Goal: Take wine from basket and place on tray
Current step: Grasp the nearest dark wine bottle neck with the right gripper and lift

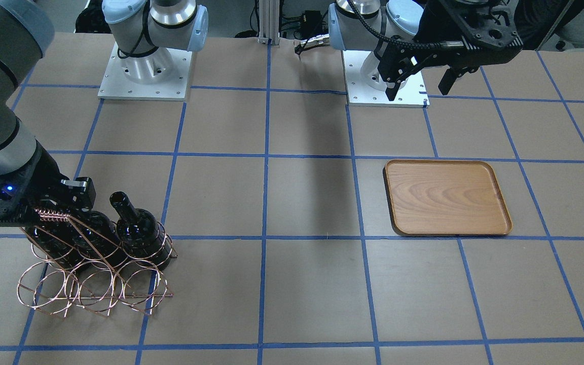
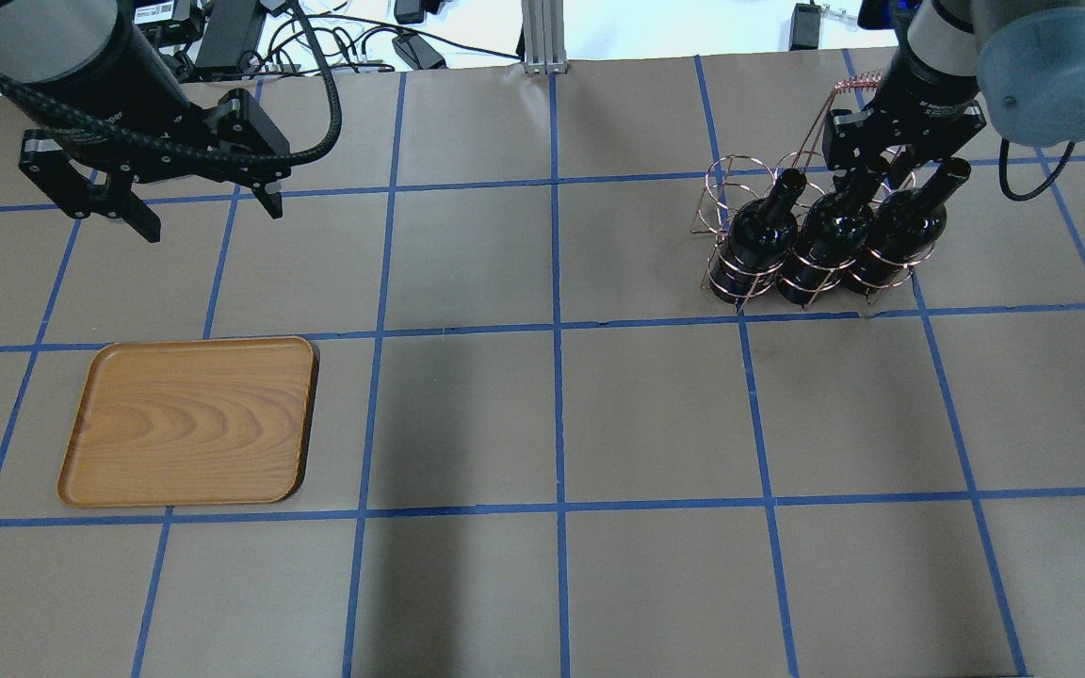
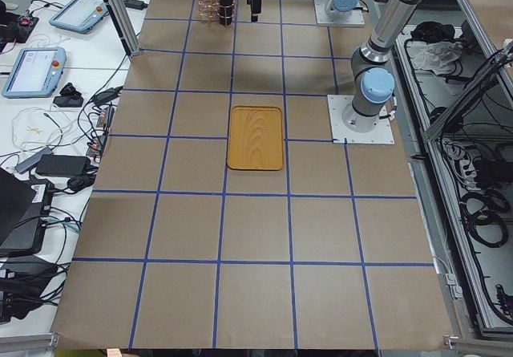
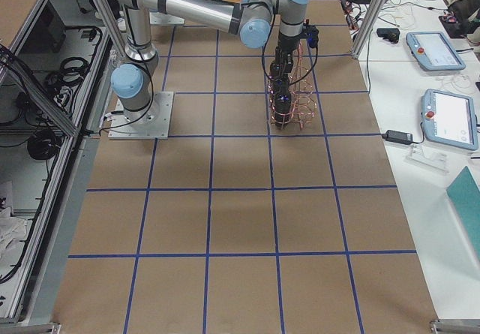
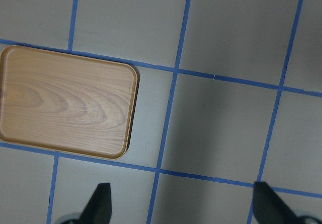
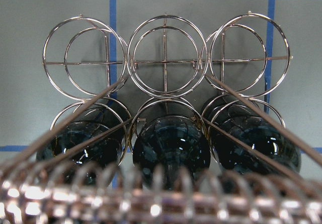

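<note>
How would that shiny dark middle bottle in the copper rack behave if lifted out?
The middle bottle looks like glossy glass: probably slippery, fragile and heavy for its size. Tall and narrow-necked, it may tip if set down crooked, then roll. The basket has thin wire rings hugging it, so it might snag coming out.

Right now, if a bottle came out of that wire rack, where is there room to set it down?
The wooden tray is bare, and the table stretch between it and the basket holds nothing. The basket's second row of rings is empty too. It is crowded only at the three bottles, where the right gripper hangs close by the handle.
</note>
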You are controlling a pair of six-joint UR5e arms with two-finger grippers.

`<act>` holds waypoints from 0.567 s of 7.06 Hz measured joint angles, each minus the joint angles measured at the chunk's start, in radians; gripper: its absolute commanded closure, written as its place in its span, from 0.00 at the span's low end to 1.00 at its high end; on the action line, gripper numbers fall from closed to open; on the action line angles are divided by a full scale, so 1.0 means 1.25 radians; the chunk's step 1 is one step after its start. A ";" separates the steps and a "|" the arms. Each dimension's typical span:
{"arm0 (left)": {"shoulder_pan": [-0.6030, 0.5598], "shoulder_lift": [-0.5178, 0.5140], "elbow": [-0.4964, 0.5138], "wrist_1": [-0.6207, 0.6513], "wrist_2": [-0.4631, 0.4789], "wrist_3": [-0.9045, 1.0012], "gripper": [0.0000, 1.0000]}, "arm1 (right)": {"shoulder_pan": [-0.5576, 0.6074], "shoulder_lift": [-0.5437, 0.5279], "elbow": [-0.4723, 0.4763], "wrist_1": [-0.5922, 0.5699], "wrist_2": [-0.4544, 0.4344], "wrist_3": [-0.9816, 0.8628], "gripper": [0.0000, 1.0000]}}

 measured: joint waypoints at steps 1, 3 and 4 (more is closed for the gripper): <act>0.000 0.000 0.000 0.000 0.000 0.000 0.00 | 0.000 0.001 0.000 0.000 -0.001 -0.011 0.76; 0.000 0.000 0.000 -0.001 -0.001 0.000 0.00 | 0.000 0.004 -0.001 -0.001 0.003 -0.031 0.81; 0.000 0.000 0.000 -0.001 -0.001 0.000 0.00 | 0.000 0.003 -0.005 -0.001 0.004 -0.036 0.81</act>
